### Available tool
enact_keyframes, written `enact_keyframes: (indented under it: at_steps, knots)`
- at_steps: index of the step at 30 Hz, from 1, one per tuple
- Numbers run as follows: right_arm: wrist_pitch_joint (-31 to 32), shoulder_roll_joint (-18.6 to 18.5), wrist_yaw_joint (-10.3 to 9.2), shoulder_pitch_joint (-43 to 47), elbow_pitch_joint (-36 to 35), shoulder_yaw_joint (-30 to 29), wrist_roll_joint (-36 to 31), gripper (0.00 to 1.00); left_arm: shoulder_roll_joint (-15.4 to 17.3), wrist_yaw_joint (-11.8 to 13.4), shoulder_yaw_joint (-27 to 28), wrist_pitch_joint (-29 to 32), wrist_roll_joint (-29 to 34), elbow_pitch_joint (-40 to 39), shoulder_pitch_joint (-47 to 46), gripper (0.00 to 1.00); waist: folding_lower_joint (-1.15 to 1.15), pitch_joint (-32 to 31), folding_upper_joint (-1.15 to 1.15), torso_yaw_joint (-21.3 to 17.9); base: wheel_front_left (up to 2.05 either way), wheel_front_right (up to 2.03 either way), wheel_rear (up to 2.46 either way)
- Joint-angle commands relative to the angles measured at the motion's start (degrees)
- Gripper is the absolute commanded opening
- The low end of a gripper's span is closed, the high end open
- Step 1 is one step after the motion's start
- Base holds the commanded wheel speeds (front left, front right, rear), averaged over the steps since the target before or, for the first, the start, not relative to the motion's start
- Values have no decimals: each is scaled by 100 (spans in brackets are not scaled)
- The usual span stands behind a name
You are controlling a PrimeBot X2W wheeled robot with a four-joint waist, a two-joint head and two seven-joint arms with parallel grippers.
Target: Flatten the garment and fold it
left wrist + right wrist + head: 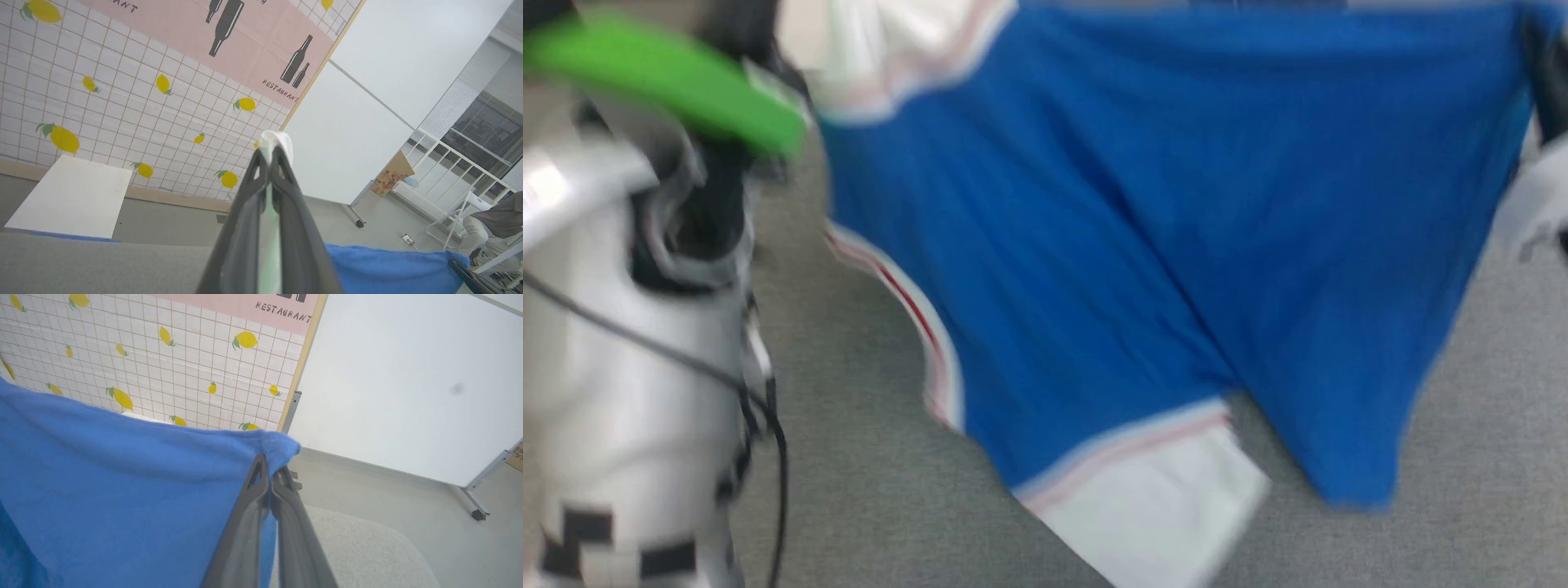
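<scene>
Blue with white, red-piped panels, the garment [1135,204] hangs spread wide above the grey desk [866,457]. The blurred head view leaves it unclear whether its lower edge touches. The left gripper [270,157] has its fingers clamped on a white fold of the cloth. The right gripper [269,469] has its fingers pinched tight on a blue corner.

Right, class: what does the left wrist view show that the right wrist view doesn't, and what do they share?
Left wrist: left pincer shut on a white edge of the bright blue soft jersey, a seated person, slatted window blinds. Right wrist: right pincer seen close, shut on a blue corner. Shared: the jersey, lemon-patterned tiled wall, pink restaurant poster, white partition panel.
</scene>
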Motion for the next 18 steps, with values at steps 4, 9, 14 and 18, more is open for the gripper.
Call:
enact_keyframes:
  at_steps: [4,9,14,18]
  knots:
    - [80,-126,-10,-1175,391,241,43,0,28,62,57,-132,171,443,-1351,0,0,1014,31,-259,0,0,0]
    - [-86,-36,-10,-2505,959,373,-174,0,17,66,81,-597,517,966,-2888,0,0,1520,31,-372,0,0,0]
    - [-530,148,-10,-3565,1613,397,-575,0,-13,43,247,-1308,738,1390,-4123,0,0,1819,31,-446,0,0,0]
    - [-1066,350,-10,-4189,1944,252,-1021,0,-2,-135,322,-1836,828,1683,-4771,0,0,1915,31,-468,0,0,0]
